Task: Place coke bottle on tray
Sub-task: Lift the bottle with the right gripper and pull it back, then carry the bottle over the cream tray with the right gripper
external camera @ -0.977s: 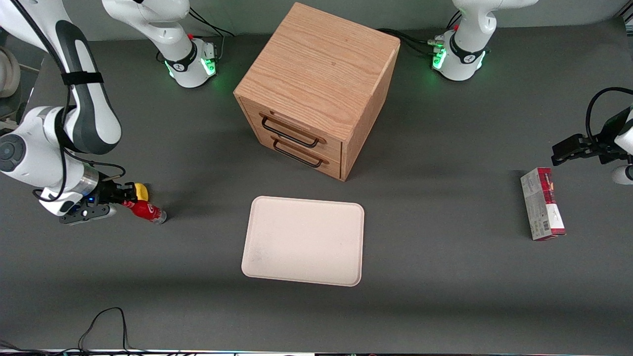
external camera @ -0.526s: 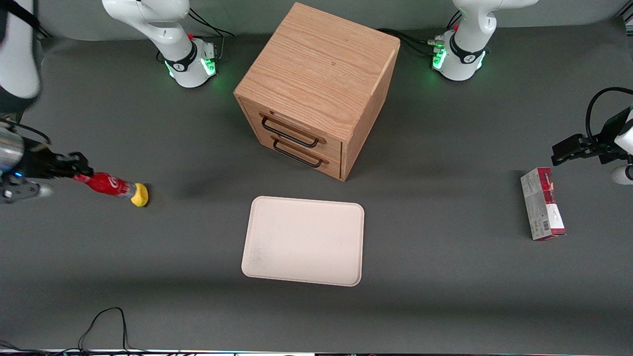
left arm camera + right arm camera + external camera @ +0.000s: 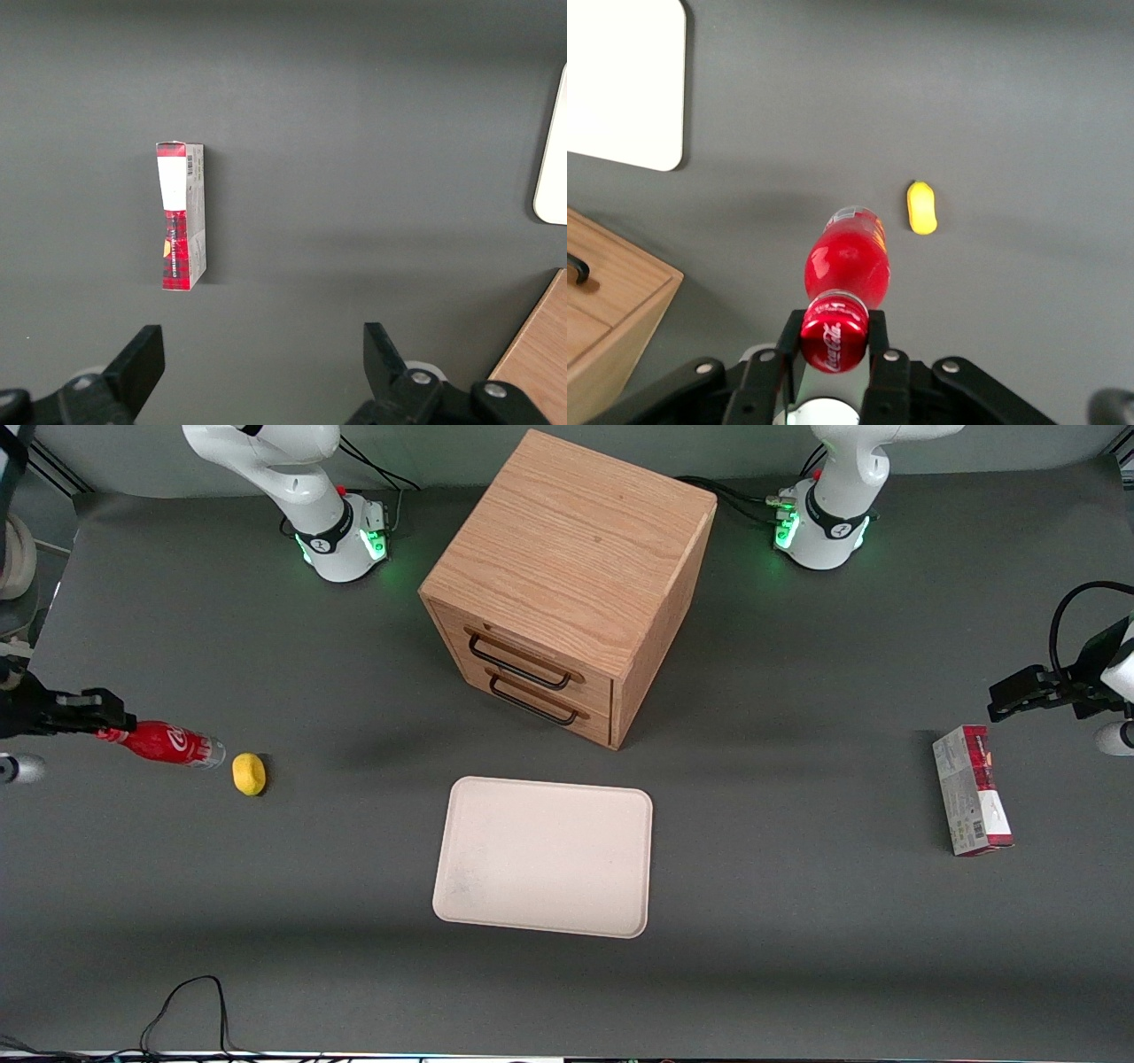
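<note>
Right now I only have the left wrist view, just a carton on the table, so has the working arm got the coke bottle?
Observer: Yes. The gripper is shut on the coke bottle at its cap.
Operator: Where is it relative to the tray?
Observer: Toward the working arm's end of the table, well clear of the tray.
Operator: Anything close to the bottle?
Observer: A small yellow lump lies on the table well below the raised bottle, not touching it.
</note>
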